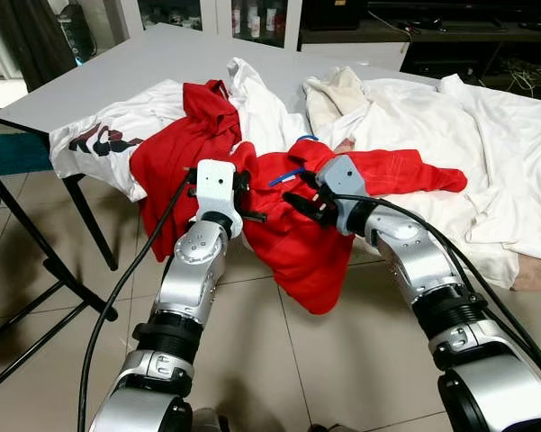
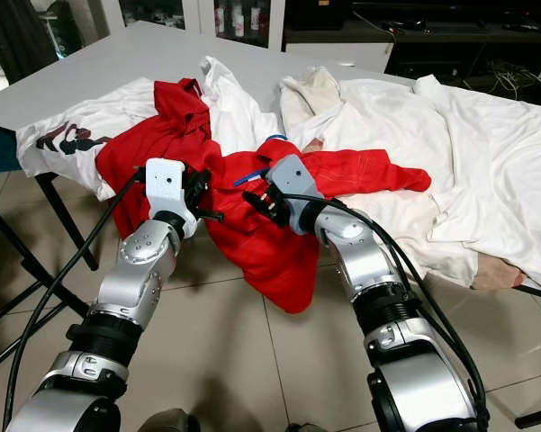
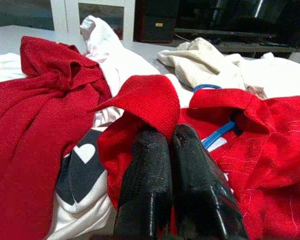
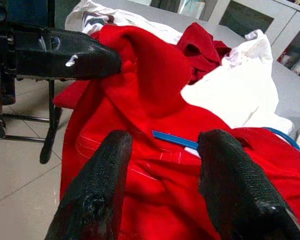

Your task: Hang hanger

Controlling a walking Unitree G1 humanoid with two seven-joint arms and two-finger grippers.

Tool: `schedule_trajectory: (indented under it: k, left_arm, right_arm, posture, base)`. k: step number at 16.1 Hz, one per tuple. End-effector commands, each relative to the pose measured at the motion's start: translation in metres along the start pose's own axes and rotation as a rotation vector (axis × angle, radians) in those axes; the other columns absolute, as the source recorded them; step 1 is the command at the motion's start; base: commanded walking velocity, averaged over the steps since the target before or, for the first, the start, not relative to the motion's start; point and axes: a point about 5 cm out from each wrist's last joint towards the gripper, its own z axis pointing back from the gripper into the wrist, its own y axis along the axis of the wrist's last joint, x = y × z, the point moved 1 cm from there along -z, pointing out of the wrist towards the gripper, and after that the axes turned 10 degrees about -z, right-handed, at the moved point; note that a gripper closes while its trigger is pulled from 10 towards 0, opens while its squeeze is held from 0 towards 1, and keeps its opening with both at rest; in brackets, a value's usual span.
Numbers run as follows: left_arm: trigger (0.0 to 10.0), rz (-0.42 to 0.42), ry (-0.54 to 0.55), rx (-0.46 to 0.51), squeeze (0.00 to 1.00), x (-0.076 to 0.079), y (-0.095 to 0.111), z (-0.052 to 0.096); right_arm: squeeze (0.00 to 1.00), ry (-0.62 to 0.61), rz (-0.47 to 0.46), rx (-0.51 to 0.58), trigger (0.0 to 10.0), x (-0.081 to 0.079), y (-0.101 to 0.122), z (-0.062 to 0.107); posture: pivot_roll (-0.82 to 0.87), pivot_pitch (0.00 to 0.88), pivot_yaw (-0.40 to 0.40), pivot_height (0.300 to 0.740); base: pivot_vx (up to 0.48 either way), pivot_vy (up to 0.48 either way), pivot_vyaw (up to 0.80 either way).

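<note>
Jaws: left gripper [image 3: 167, 150] clamped on red shirt [image 1: 297, 234] fold; right gripper [image 4: 162, 165] open above blue hanger [image 4: 174, 139]. Clothes heaped on grey surface [image 1: 135, 63]. No legible writing.

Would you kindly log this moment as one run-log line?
left tool: shut on bright red fabric shirt | right tool: open, at thin blue plastic hanger inside shirt | shirt: draped over grey table edge

My head pair looks down at the table [image 1: 117, 72]; wrist cameras sit close (sharing the red shirt [image 3: 269, 165]).
</note>
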Motion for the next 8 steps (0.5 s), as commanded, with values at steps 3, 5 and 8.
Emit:
schedule_trajectory:
  k: [3, 5, 8]
  left_arm:
    - [10.0, 0.005, -0.013, 0.009, 0.00, 0.002, 0.005, -0.003]
    - [10.0, 0.003, -0.017, 0.009, 0.00, 0.002, 0.005, -0.004]
    - [10.0, 0.007, -0.014, 0.012, 0.00, 0.003, 0.006, -0.004]
  right_arm:
    - [0.00, -0.039, 0.163, -0.012, 10.0, 0.007, 0.014, -0.007]
    - [0.00, -0.017, 0.190, -0.018, 10.0, 0.005, 0.021, -0.015]
    - [0.00, -0.051, 0.144, -0.009, 10.0, 0.007, 0.024, -0.021]
  posture:
    - [0.07, 0.000, -0.016, 0.740]
    - [0.08, 0.000, -0.017, 0.740]
    - [0.09, 0.000, -0.022, 0.740]
  base:
    - [0.000, 0.000, 0.00]
    - [0.000, 0.000, 0.00]
    - [0.000, 0.000, 0.00]
